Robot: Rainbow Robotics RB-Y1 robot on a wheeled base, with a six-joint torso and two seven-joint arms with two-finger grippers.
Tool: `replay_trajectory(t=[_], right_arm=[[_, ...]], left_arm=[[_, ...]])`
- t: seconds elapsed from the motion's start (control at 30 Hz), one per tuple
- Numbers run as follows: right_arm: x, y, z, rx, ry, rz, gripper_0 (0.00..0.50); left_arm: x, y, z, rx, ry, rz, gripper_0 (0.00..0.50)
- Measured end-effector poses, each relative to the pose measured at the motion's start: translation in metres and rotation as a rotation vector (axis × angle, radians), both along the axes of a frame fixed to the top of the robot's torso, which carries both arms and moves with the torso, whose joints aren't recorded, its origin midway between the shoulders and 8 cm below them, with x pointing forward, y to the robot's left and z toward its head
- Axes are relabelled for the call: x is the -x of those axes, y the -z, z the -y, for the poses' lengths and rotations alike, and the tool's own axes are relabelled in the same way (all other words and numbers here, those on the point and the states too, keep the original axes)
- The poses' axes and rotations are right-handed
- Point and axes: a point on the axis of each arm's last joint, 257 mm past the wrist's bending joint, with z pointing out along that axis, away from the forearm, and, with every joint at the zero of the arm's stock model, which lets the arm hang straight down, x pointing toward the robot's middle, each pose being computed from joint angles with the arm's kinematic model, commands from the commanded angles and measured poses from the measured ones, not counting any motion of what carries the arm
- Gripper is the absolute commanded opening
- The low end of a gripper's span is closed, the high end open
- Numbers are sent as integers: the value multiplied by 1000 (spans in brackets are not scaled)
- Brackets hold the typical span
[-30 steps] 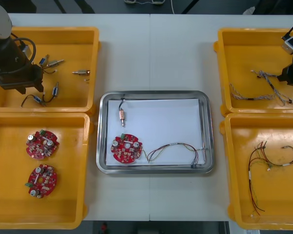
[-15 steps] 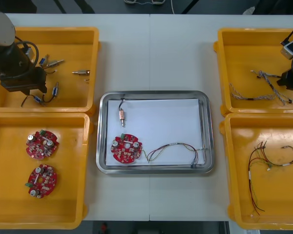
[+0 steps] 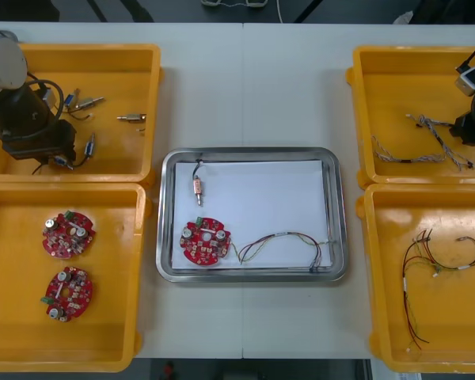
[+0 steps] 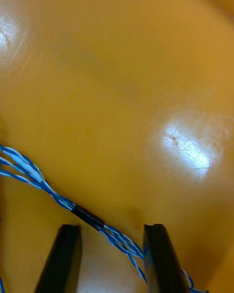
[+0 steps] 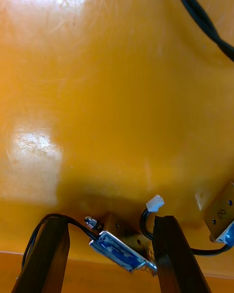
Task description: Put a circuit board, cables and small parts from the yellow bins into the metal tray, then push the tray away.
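1. Looking steeply down from the front, the metal tray (image 3: 165, 214) sits mid-tabletop (image 3: 253, 87). It holds a round red circuit board (image 3: 205, 241) at its 7 o'clock, a small metal part (image 3: 197, 187) at its 10 o'clock and a thin dark cable (image 3: 289, 241) at its 5 o'clock. Four yellow bins (image 3: 16, 332) stand at 10, 8, 2 and 4 o'clock of the tray. The left gripper (image 3: 55, 152) is down in the 10 o'clock bin (image 3: 103, 59) among loose small parts (image 3: 89, 144). The right gripper (image 3: 469, 131) hangs at the 3 o'clock side of the 2 o'clock bin (image 3: 396, 71), beside the twisted blue and white cable (image 3: 431, 142).
2. Left wrist view: the left gripper (image 5: 109, 222) is spread wide, its fingers standing either side of a bluish metal part (image 5: 122, 251) with a black lead (image 5: 58, 218). The part lies on the bin floor, one end close against one finger, not clamped.
3. Right wrist view: the right gripper (image 4: 112, 227) is also spread apart. The twisted blue and white cable (image 4: 29, 171) runs across the bin floor and through the gap between the fingers, not pinched.
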Motion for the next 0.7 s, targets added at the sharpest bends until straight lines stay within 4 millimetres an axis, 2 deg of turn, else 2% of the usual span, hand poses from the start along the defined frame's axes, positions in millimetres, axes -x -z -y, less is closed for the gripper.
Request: replay_trajectory(t=[0.03,0.07,0.1,0.13,0.17,0.2,0.23,0.27,0.3,0.53,0.7], right_arm=[[0,1,0,0,0,-1,105],[0,1,0,0,0,-1,39],[1,2,0,0,0,-2,0],[1,3,0,0,0,-3,0],[1,3,0,0,0,-4,0],[1,3,0,0,1,-4,0],[1,4,0,0,1,-4,0],[1,4,0,0,1,-4,0],[1,4,0,0,1,-4,0],[-1,0,-2,4,-7,3,0],[1,-7,-14,7,-61,-23,0]], left_arm=[[0,1,0,0,-1,2,500],[0,2,-1,1,-2,4,481],[0,3,-1,1,-2,6,433],[0,5,-2,2,-3,7,400],[-1,5,-2,2,-3,9,278],[-1,6,-2,3,-3,11,181],[-1,6,-2,3,-3,12,119],[-1,6,-2,4,-3,12,21],[-1,6,-2,4,-3,12,4],[-3,5,0,11,-2,17,2],[-3,5,1,16,-1,18,2]])
